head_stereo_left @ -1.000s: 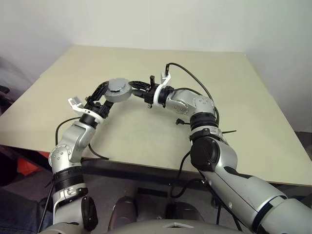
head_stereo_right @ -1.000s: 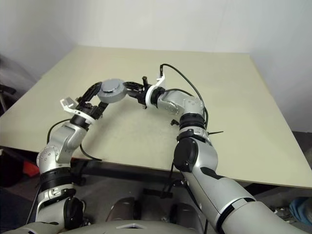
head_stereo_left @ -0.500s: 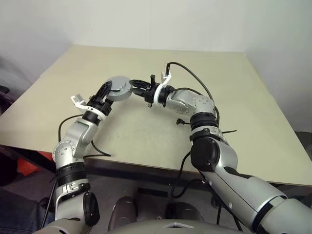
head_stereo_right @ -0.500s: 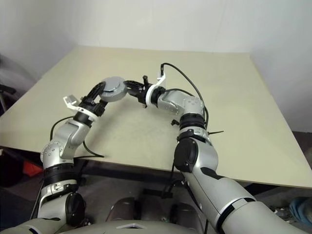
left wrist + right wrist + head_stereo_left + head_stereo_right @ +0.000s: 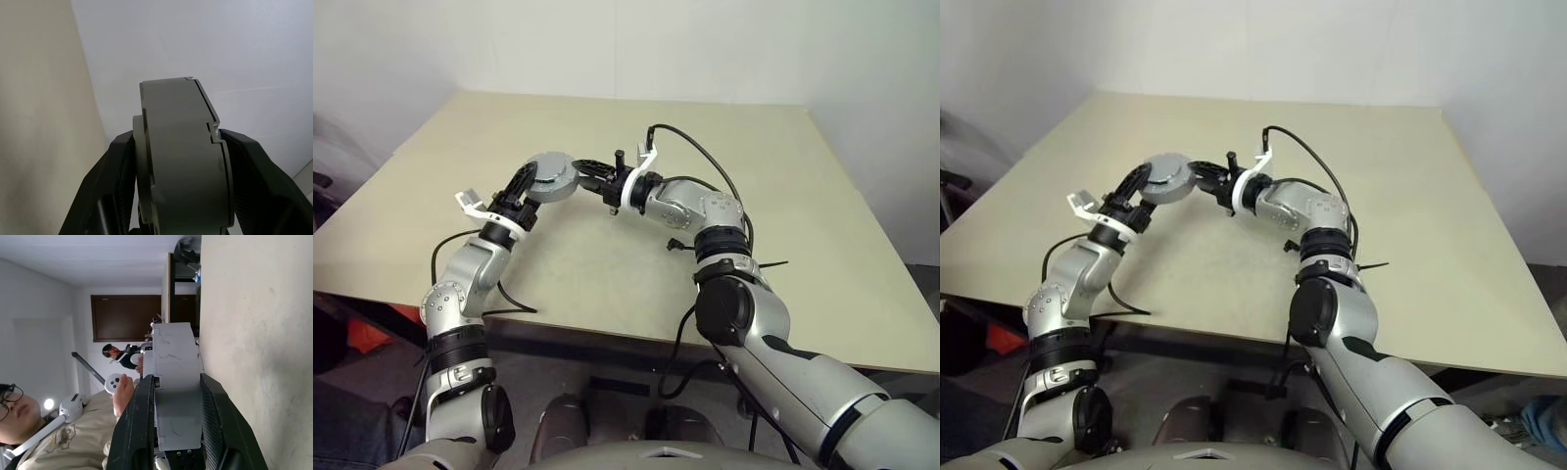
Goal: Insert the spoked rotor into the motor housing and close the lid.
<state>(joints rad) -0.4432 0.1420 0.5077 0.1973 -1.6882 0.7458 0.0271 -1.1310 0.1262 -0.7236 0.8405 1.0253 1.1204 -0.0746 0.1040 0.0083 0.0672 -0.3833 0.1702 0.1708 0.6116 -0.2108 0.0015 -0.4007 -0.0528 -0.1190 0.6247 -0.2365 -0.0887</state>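
1. Motor housing (image 5: 551, 178) is held up above the table (image 5: 636, 274), near mid-table and toward the robot's left, lifted between both arms. It appears shut; I cannot tell lid or rotor apart from the body.
2. Left gripper (image 5: 530, 182) clamps the round grey body across its thickness; in the left wrist view both fingers (image 5: 112, 176) press its flat faces.
3. Right gripper (image 5: 590, 173) pinches the same housing from the opposite side; right wrist view shows it squeezed between the 2 black fingers (image 5: 134, 431).
4. Handling, judged: rigid metal, probably heavy for its size, smooth and likely to slip. The flat faces are the safest hold; a stepped seam (image 5: 211, 134) on the rim could catch.
5. Room: tabletop below is bare, edges well apart on every side, wall beyond the far edge. Setting down straight below looks free.
6. A person (image 5: 58, 431) with a controller is to the robot's left.
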